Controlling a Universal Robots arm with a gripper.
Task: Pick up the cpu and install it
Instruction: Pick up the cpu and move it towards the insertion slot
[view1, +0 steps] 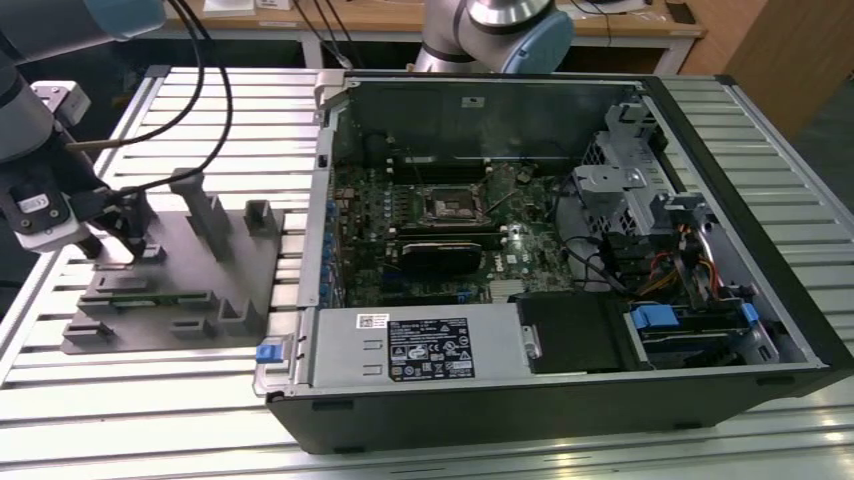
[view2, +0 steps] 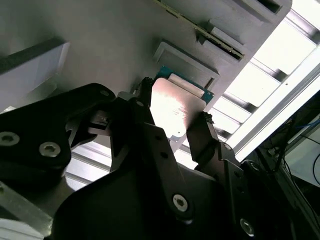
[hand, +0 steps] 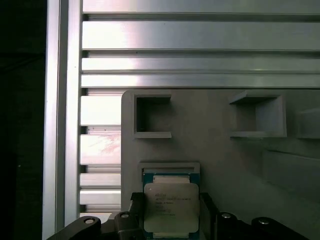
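Observation:
The cpu (hand: 171, 212), a thin square chip with a shiny silver top on a green edge, lies in a shallow pocket of the grey fixture plate (view1: 160, 320) at the exterior view's left. My gripper (view1: 118, 245) is down on that plate. In both wrist views its dark fingers (view2: 199, 135) press against two opposite edges of the cpu (view2: 175, 107), so the gripper (hand: 171, 205) is shut on it. The chip still rests low in the pocket. The motherboard socket (view1: 450, 203) sits inside the open computer case (view1: 747, 200), to the exterior view's right of the plate.
Upright grey posts and blocks (view1: 200, 205) stand on the fixture plate close to the gripper. Two empty square pockets (hand: 152, 117) lie beyond the cpu's pocket. The slatted aluminium table (view1: 134, 420) carries everything. Cables (view1: 200, 90) hang from the arm. A black block (view1: 438, 255) lies below the socket.

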